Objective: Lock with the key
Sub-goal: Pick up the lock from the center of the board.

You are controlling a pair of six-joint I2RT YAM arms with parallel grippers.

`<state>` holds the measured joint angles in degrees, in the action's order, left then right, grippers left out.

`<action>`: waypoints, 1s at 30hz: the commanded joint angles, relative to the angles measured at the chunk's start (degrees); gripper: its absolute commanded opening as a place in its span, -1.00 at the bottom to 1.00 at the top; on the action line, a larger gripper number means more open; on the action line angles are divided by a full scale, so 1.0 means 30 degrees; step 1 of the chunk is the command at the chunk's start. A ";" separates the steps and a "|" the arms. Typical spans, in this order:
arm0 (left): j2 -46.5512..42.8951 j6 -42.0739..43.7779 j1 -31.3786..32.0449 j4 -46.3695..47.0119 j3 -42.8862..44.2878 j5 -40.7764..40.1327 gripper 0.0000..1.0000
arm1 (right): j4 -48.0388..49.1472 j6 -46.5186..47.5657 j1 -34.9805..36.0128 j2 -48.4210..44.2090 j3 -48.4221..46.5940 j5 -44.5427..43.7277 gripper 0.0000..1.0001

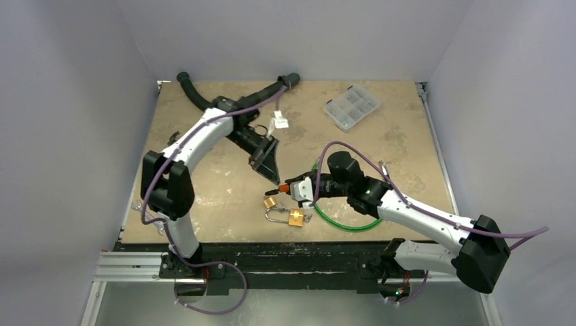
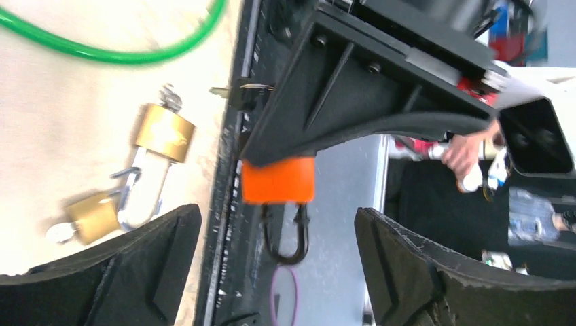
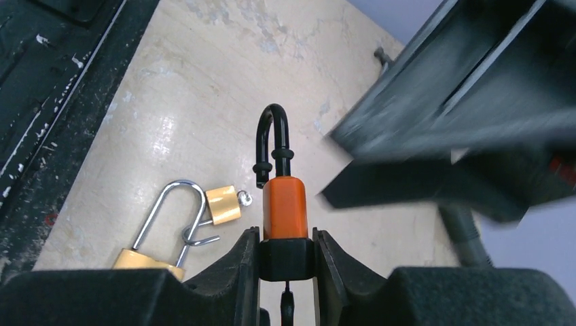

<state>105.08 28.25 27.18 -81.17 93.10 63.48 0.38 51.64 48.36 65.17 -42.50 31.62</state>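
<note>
My right gripper (image 1: 297, 189) is shut on an orange padlock (image 1: 280, 186) and holds it above the table by its black base. In the right wrist view the gripper (image 3: 285, 251) clamps the lock (image 3: 284, 207). Its black shackle (image 3: 272, 136) points away, and the short leg's end seems free beside the body. A thin dark piece (image 3: 287, 302) sticks out under the base; I cannot tell if it is the key. My left gripper (image 1: 270, 173) is open right at the shackle. In the left wrist view its fingers (image 2: 163, 251) stand either side of the shackle (image 2: 285, 238) without touching.
Two brass padlocks lie linked on the table below the grippers, a small one (image 1: 270, 202) and a larger one (image 1: 296, 217). A green cable loop (image 1: 346, 224) lies under my right arm. A clear compartment box (image 1: 350, 107) sits at the back right. A white tag (image 1: 278, 123) hangs by my left arm.
</note>
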 commanded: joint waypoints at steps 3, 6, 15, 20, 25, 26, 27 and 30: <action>-0.2368 0.1759 -0.5006 0.2299 0.1301 0.2524 0.95 | 0.1060 -0.4847 -0.0021 -0.0884 -0.1507 -0.1547 -1.00; -0.3907 0.0400 -0.5882 0.5706 0.0576 0.1714 0.99 | 0.1114 -0.7148 -0.0504 -0.0863 -0.1934 -0.2066 -1.00; -0.8420 -0.3847 -0.6189 1.4551 -0.3975 0.1214 0.94 | 0.0181 -1.3710 -0.4250 -0.0204 -0.4579 0.0217 -1.00; -0.8871 -0.3161 -0.5811 1.4158 -0.3959 0.1680 0.73 | -0.1344 -1.4506 -0.4547 -0.0506 -0.5799 0.2066 -1.00; -0.9719 -0.2372 -0.3820 1.4183 -0.4156 0.0947 0.53 | -0.2281 -1.4506 -0.4548 -0.0363 -0.6604 0.3715 -1.00; -0.9864 -0.2296 -0.3428 1.4171 -0.4229 0.0810 0.49 | -0.2341 -1.4530 -0.4553 -0.0328 -0.6696 0.3811 -1.00; -0.9974 -0.2206 -0.3152 1.4143 -0.4274 0.0745 0.46 | -0.2455 -1.4544 -0.4563 -0.0313 -0.6759 0.3944 -1.00; -1.0270 -0.2155 -0.2647 1.4131 -0.4292 0.0653 0.33 | -0.2676 -1.4531 -0.4555 -0.0249 -0.6866 0.4269 -1.00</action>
<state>77.62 19.55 17.56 -40.93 80.38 65.12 -7.86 9.37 34.57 65.21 -59.68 40.34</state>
